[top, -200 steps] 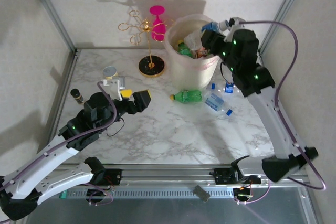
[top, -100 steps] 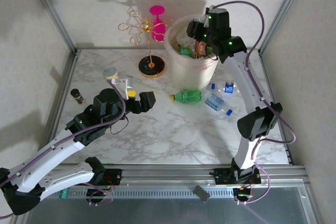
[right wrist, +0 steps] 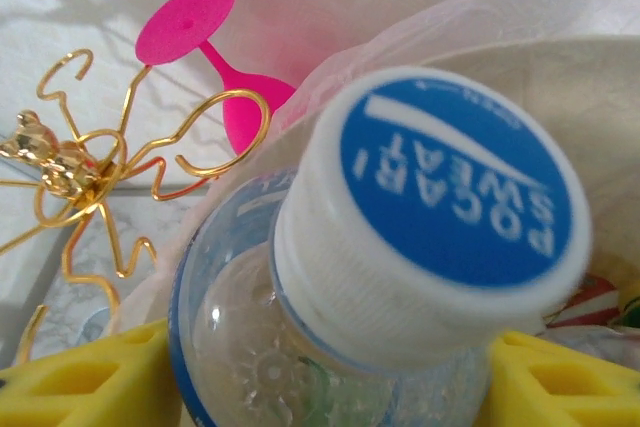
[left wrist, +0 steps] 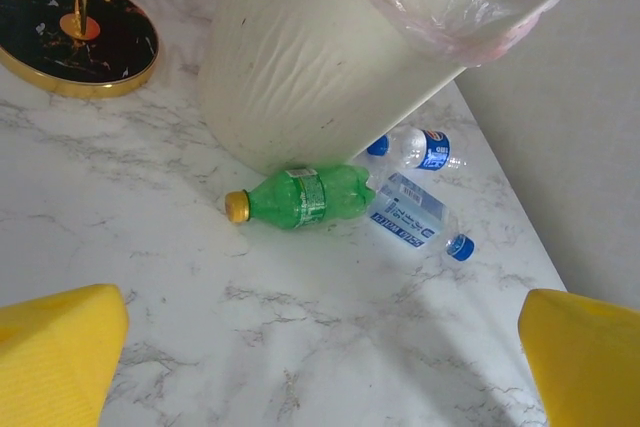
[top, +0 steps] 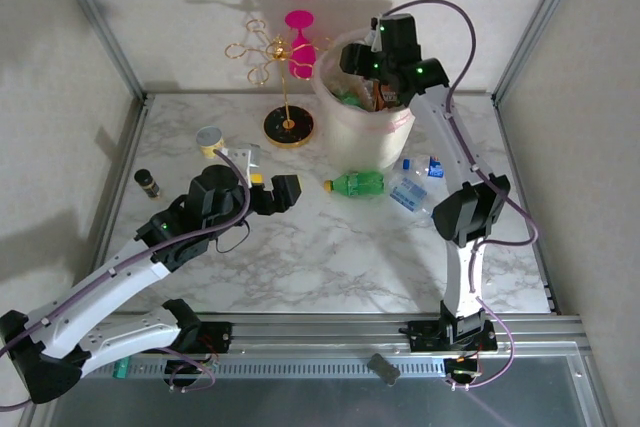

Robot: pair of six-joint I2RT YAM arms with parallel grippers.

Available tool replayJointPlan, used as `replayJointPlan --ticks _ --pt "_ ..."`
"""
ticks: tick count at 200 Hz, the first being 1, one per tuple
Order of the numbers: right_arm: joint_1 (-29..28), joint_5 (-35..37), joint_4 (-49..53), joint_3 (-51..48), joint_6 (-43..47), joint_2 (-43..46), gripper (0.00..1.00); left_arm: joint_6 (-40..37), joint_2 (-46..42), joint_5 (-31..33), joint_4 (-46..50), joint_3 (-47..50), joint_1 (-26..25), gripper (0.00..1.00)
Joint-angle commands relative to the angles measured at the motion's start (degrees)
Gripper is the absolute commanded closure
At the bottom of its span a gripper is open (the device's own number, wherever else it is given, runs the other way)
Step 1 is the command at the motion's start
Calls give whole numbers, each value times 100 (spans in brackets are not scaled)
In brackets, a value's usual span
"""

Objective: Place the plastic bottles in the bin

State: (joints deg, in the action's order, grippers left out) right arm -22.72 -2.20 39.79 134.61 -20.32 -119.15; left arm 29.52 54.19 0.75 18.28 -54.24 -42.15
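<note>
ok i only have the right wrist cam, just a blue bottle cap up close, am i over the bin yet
observer: yes, top view puts the right fingers above the mouth of the large translucent whitish plastic bin
operator: anything left on the table
observer: three, a green plastic bottle with a yellow cap lying at the bin's base, two clear blue-labelled bottles beside it
operator: left arm busy
observer: no, left fingers are wide open, aimed at the green bottle but short of it

Pocari Sweat bottle (right wrist: 400,237): cap blurred, body cut off at lower frame edge. Bin (left wrist: 300,57): rim cropped at top of left wrist view.
</note>
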Motion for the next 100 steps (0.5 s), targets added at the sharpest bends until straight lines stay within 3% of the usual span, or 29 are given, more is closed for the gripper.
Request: replayJointPlan --ticks 1,100 --pt "100 21 468 285 137 -267 24 -70 -5 -41 78 -175 66 0" --pt "262 288 -15 -58 85 1015 9 -27 -203 228 262 -306 67 0"
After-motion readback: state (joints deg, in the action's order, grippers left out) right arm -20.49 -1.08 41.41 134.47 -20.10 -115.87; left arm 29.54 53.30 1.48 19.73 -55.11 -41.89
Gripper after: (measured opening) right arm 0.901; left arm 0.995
